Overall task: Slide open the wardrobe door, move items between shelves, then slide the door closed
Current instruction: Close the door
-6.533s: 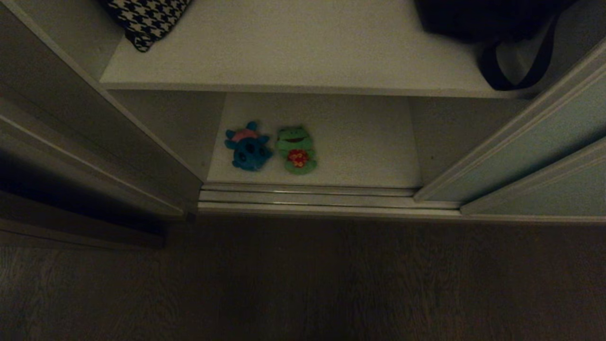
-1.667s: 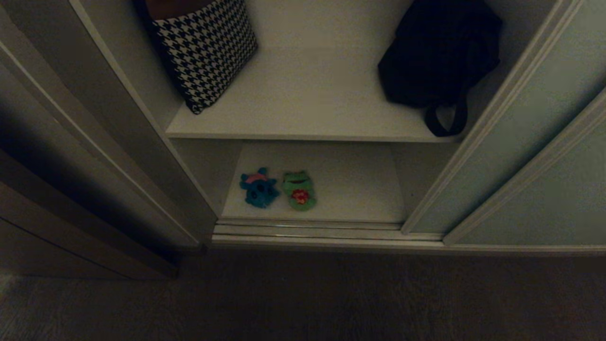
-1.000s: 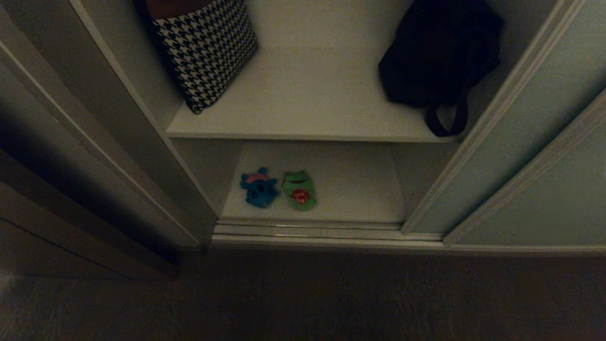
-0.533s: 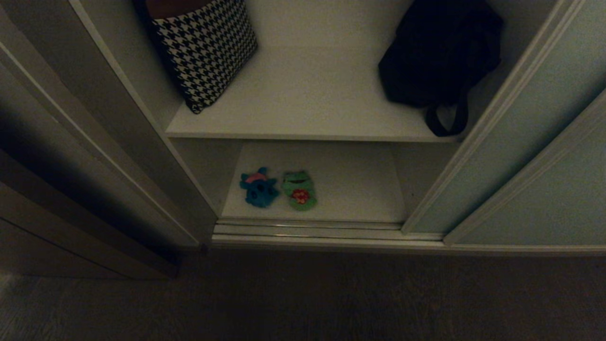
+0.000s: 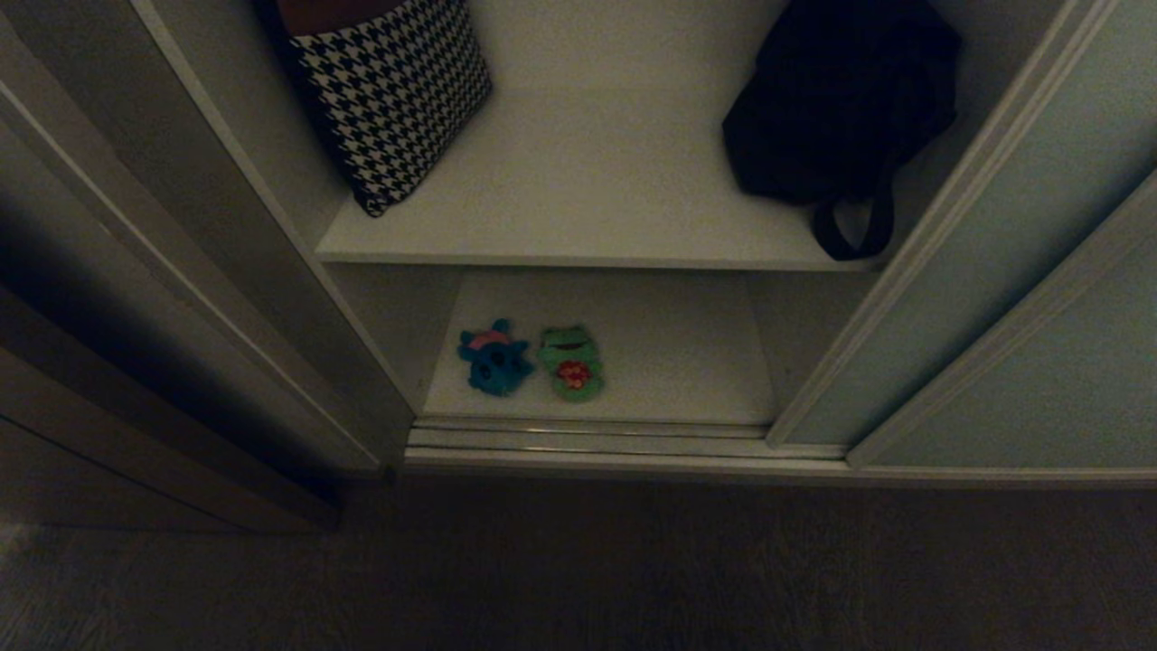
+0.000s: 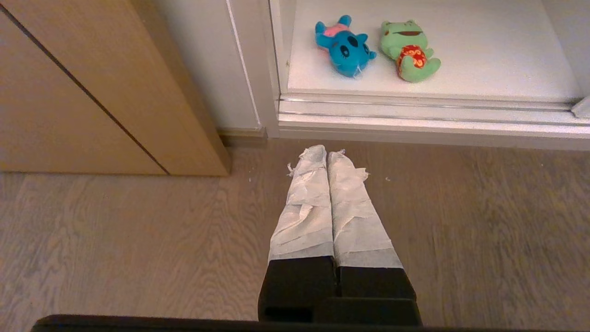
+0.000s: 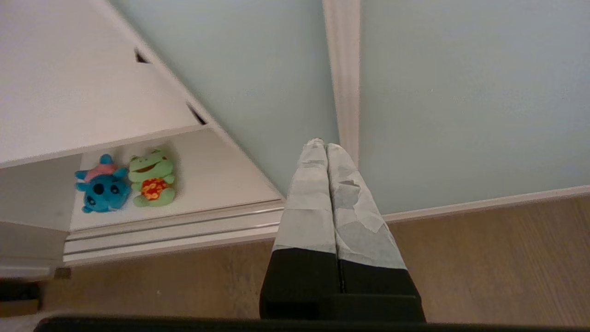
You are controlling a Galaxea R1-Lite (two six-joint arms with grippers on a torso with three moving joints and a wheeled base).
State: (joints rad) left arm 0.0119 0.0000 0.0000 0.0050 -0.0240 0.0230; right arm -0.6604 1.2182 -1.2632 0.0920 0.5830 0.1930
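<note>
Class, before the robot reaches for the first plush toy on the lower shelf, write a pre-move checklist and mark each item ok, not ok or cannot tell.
1. Sliding wardrobe door pushed aside, compartment exposed: ok.
2. Blue plush toy and green plush toy lie side by side on the lower shelf, near its front: ok.
3. Free space on the upper shelf between the houndstooth cushion and the black bag: ok.
4. Right gripper open for a grasp: not ok, fingers closed, empty.
5. Left gripper clear of the work: ok, closed above the floor.
</note>
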